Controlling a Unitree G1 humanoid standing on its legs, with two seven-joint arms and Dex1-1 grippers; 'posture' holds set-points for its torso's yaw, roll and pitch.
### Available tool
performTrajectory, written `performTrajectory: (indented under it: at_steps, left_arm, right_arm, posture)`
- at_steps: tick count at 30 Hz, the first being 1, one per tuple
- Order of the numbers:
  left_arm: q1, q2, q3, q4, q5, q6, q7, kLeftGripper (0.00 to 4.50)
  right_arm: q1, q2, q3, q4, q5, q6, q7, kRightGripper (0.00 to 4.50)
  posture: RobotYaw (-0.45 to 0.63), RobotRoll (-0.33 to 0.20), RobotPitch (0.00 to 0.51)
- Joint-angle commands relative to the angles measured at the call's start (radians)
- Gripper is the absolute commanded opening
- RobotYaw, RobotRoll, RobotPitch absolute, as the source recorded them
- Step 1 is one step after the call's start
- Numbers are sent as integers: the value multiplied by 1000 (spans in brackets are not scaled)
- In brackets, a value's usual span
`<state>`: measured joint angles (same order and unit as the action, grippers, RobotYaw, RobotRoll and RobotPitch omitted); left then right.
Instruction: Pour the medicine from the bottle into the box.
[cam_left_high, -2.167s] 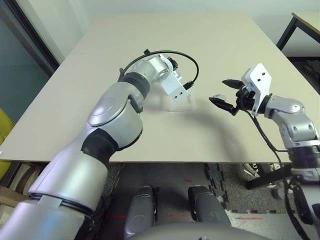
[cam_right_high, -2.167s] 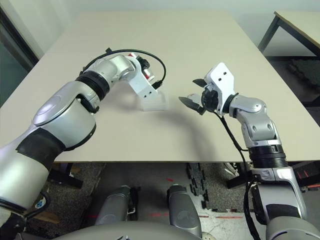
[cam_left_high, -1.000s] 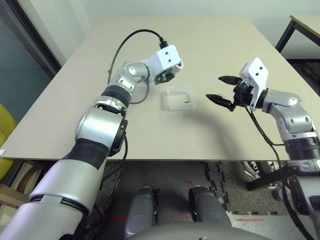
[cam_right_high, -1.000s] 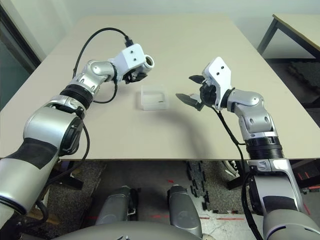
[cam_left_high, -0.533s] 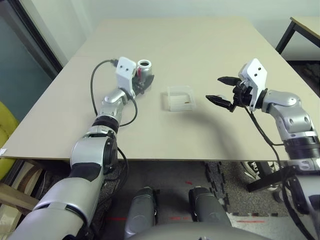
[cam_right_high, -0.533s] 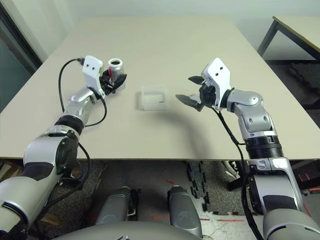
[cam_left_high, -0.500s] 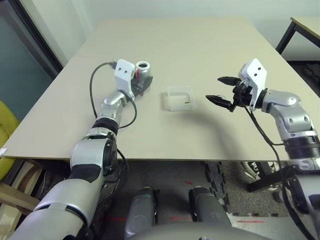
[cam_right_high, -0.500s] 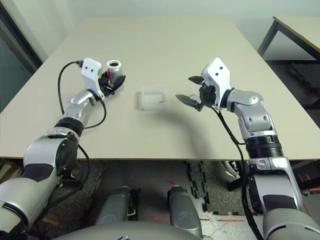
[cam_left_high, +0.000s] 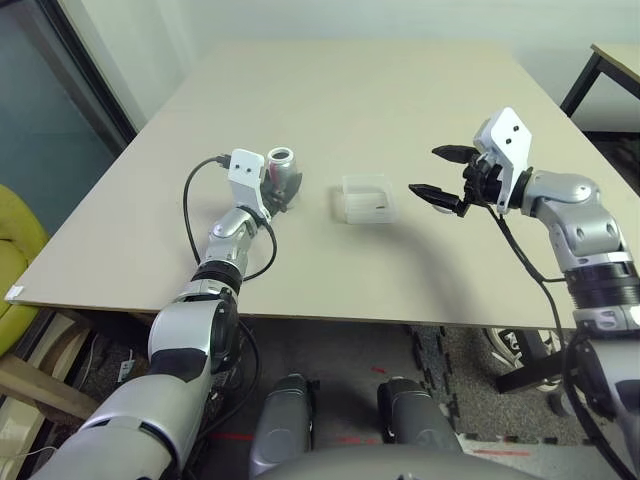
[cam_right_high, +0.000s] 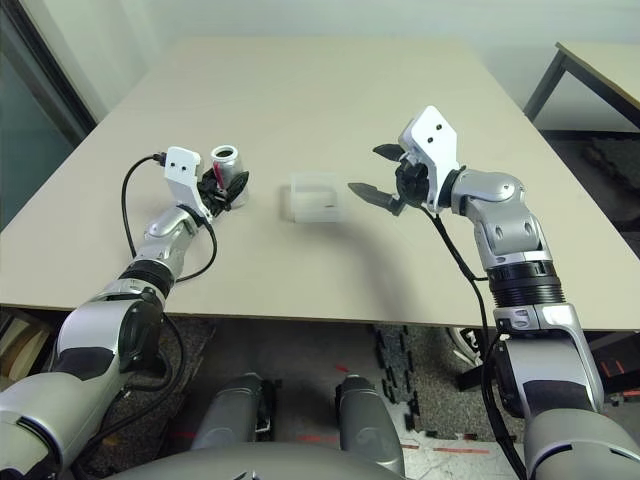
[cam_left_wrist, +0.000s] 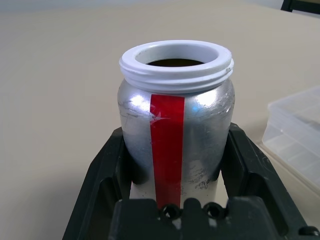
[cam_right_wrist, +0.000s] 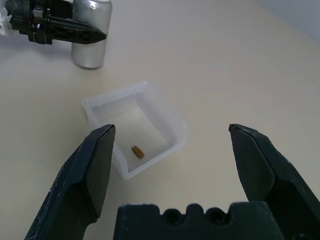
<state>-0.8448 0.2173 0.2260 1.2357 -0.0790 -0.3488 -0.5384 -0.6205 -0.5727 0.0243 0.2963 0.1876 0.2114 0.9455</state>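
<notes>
Because a brown pill (cam_right_wrist: 138, 152) already lies inside the clear box, the step in hand looks like setting the bottle down after the pour. Toward the upper left of the head-camera picture, the left hand (cam_right_high: 225, 193) is closed around the silver bottle (cam_right_high: 226, 162), its fingers pressed to both sides. The bottle stands upright with its white mouth uncovered; I can't tell whether its base is touching the tabletop (cam_left_high: 400, 100). To do this well, the base should be flat and bearing its own weight before the grip loosens. Both fingers should then part evenly, and the hand should back away level toward the lower left, since a sideways drag could topple the bottle and spill whatever is left inside.

Near the middle of the frame, the box (cam_right_high: 315, 213) sits on the tabletop, apart from the bottle. It is light, so any retreat should stay clear of it. Right of the box, the right hand (cam_right_high: 365, 170) is wide open with nothing between its fingers; it would do best to hold its distance.
</notes>
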Motion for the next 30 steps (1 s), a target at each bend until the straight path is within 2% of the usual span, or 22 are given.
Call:
performTrajectory:
  at_steps: [1,5,10,21,24,30]
  left_arm:
    - [19,-1,-7,18,0,25,4,2701]
    - [27,-1,-10,12,-1,23,-6,2701]
    - [47,2,-20,2,3,8,-12,4455]
    - [152,18,-29,-117,-9,-27,-69,4486]
    - [197,35,-61,-181,18,-28,-68,4486]
    - [287,61,-44,-340,-33,34,-64,4486]
  right_arm:
    - [8,-1,-10,-16,7,0,-7,4500]
    - [11,1,-9,-21,8,3,-10,4500]
    - [13,6,-6,-22,9,4,-15,4500]
    - [14,16,-3,-20,9,2,-17,4500]
    - [12,21,1,-14,8,-1,-15,4500]
    - [8,27,4,-4,5,-5,-10,4500]
  posture:
    - [-73,0,18]
    - [-72,0,24]
    - [-67,0,25]
    - [-49,0,30]
    - [-38,0,31]
    - [-19,0,36]
